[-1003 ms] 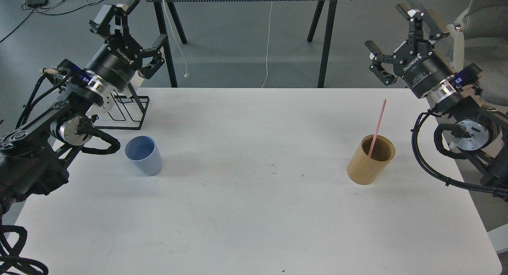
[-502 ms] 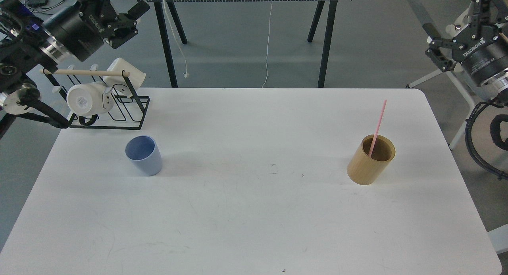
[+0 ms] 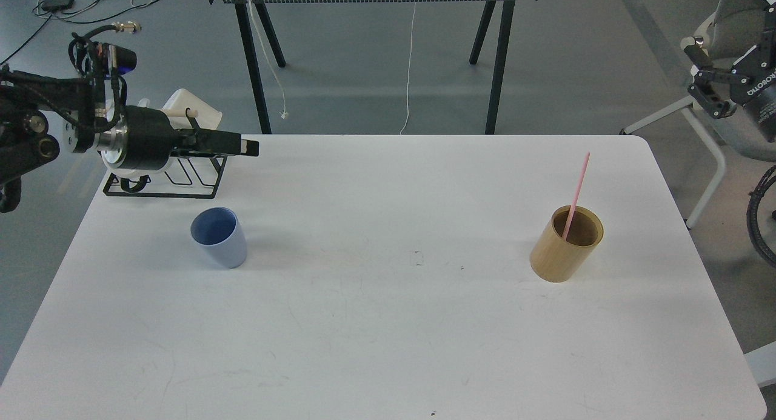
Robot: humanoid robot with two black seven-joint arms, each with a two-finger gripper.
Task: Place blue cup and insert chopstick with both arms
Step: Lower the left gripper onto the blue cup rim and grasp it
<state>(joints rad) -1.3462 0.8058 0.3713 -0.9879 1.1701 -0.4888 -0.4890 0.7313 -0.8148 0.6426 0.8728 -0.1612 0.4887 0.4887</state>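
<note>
The blue cup (image 3: 219, 238) stands upright on the left part of the white table (image 3: 388, 323), empty. The pink chopstick (image 3: 576, 193) leans inside a tan wooden cylinder (image 3: 561, 253) on the right part. My left gripper (image 3: 247, 146) points right, slanting down, above the table's back left corner, up and behind the cup and apart from it. It is seen side-on as one dark bar, so its fingers cannot be told apart. My right gripper (image 3: 724, 74) is off the table at the right edge, partly cut off, its fingers spread and empty.
A black wire rack (image 3: 163, 186) with white mugs (image 3: 194, 114) and a pale wooden rod stands at the back left corner, just behind my left gripper. A chair (image 3: 709, 141) stands off the table's right side. Another table's black legs (image 3: 500, 56) are behind.
My left arm has swung down and turned, so the gripper now points right in front of the rack. My right arm has drawn further out to the right. Cup and chopstick have not moved.
</note>
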